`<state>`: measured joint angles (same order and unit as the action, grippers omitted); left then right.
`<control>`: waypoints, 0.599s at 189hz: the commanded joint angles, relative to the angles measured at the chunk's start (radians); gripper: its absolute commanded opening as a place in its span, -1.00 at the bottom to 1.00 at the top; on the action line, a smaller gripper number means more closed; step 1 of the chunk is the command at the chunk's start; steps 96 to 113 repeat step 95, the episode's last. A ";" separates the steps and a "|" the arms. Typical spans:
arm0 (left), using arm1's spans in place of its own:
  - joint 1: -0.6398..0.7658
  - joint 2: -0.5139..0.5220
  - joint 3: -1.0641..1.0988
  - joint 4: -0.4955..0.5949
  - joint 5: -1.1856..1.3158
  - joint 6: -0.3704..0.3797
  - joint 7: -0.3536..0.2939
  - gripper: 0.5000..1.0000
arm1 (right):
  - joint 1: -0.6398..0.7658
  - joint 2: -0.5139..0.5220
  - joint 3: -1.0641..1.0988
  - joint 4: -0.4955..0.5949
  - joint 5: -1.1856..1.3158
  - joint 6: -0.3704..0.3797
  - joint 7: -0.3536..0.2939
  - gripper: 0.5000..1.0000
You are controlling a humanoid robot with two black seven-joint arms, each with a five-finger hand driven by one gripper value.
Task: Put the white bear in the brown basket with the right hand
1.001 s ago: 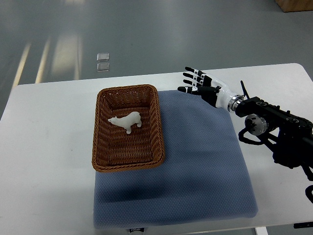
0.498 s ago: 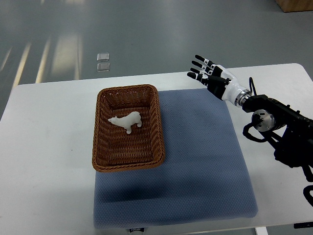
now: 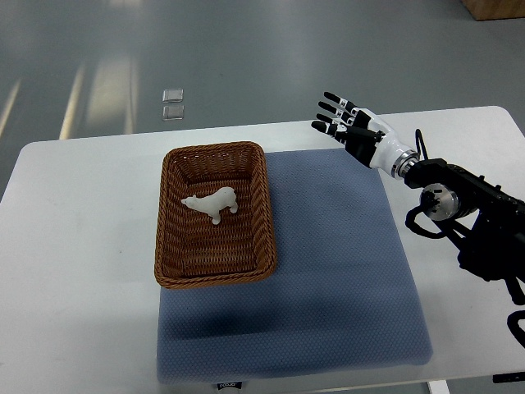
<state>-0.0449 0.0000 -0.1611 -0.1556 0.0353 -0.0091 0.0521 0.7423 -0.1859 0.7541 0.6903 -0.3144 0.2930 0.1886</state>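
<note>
- As the white bear is found standing inside the brown basket, near its middle and slightly toward the far end, the placement is judged complete.
- The bear's long axis is set across the basket's short side, head pointing away from the right hand.
- The right hand is held well apart from the basket, beyond its far right corner, above the far edge of the blue mat; fingers are spread and nothing is held.
- Contact between hand and mat cannot be confirmed; it appears raised.
- No left arm is seen, so only the right hand is on record; any coming move is judged a withdrawal away from the basket.
</note>
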 commanded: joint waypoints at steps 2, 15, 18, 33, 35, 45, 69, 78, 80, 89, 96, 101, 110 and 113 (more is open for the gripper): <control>0.000 0.000 0.000 0.001 0.000 0.000 0.000 1.00 | 0.000 -0.001 -0.001 0.000 0.000 0.000 0.000 0.78; -0.001 0.000 0.000 0.001 0.000 0.000 0.000 1.00 | 0.002 0.000 0.001 0.000 0.000 0.000 0.000 0.78; 0.000 0.000 0.000 -0.001 0.000 0.000 0.000 1.00 | 0.002 0.000 0.001 0.000 0.000 0.000 0.000 0.78; 0.000 0.000 0.000 -0.001 0.000 0.000 0.000 1.00 | 0.002 0.002 -0.001 0.002 0.000 0.000 0.000 0.78; -0.001 0.000 0.000 -0.001 0.000 0.000 0.000 1.00 | 0.002 0.003 -0.001 0.002 0.000 0.000 0.000 0.78; 0.000 0.000 0.000 -0.001 0.000 0.000 0.000 1.00 | 0.002 0.006 -0.001 0.002 0.000 0.002 0.000 0.78; -0.001 0.000 0.000 -0.001 0.000 0.000 0.000 1.00 | 0.003 0.006 -0.001 0.003 0.000 0.002 0.000 0.78; 0.000 0.000 0.000 -0.001 0.000 0.000 0.000 1.00 | 0.002 0.006 -0.001 0.003 0.000 0.002 0.000 0.78; 0.000 0.000 0.000 -0.001 0.000 0.000 0.000 1.00 | 0.002 0.006 -0.001 0.003 0.000 0.002 0.000 0.78; 0.000 0.000 0.000 -0.001 0.000 0.000 0.000 1.00 | 0.002 0.006 -0.001 0.003 0.000 0.002 0.000 0.78; 0.000 0.000 0.000 -0.001 0.000 0.000 0.000 1.00 | 0.002 0.006 -0.001 0.003 0.000 0.002 0.000 0.78; 0.000 0.000 0.000 -0.001 0.000 0.000 0.000 1.00 | 0.002 0.006 -0.001 0.003 0.000 0.002 0.000 0.78; 0.000 0.000 0.000 -0.001 0.000 0.000 0.000 1.00 | 0.002 0.006 -0.001 0.003 0.000 0.002 0.000 0.78; 0.000 0.000 0.000 -0.001 0.000 0.000 0.000 1.00 | 0.002 0.006 -0.001 0.003 0.000 0.002 0.000 0.78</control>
